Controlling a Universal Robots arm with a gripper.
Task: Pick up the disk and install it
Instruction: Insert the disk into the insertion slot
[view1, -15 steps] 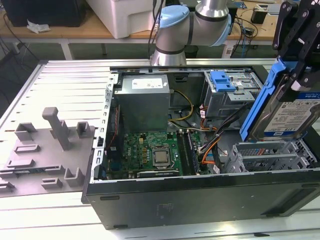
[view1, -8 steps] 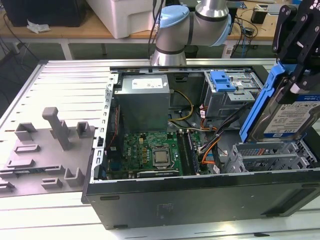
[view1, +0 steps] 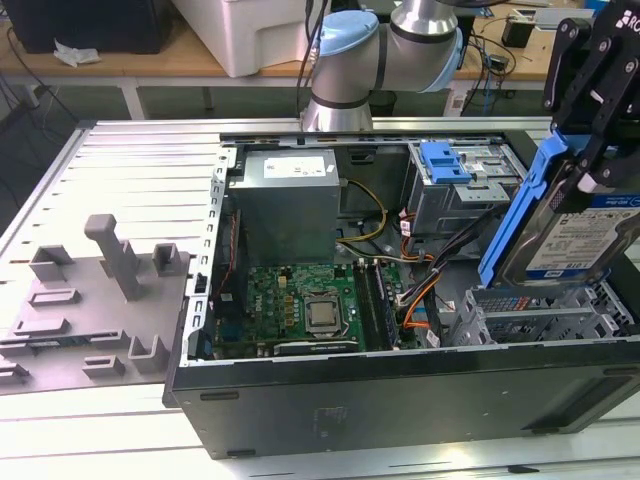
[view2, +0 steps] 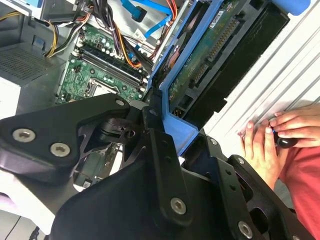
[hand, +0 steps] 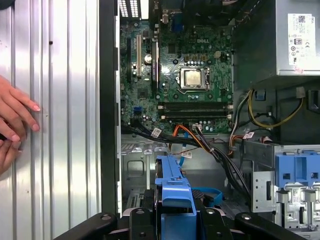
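The disk (view1: 585, 245), a silver hard drive with a white-and-blue label in a blue plastic bracket (view1: 520, 215), hangs tilted at the exterior view's right. It is just above the silver drive cage (view1: 530, 315) in the open computer case. My black gripper (view1: 592, 165) is shut on its upper end. In the second wrist view the disk's green circuit-board underside (view2: 210, 55) faces the camera, with a finger (view2: 160, 150) pressed against the bracket (view2: 180, 132). In the first wrist view the bracket (hand: 175, 190) sits between the gripper's arms, over the silver bay floor (hand: 137, 175).
Inside the case are the grey power-supply box (view1: 290, 200), the green motherboard (view1: 300, 300), bundled cables (view1: 420, 290) and a second cage with a blue latch (view1: 448, 163). A grey fixture (view1: 90, 300) lies on the exterior view's left. A person's hands (hand: 15, 120) rest on the ribbed table beside the case.
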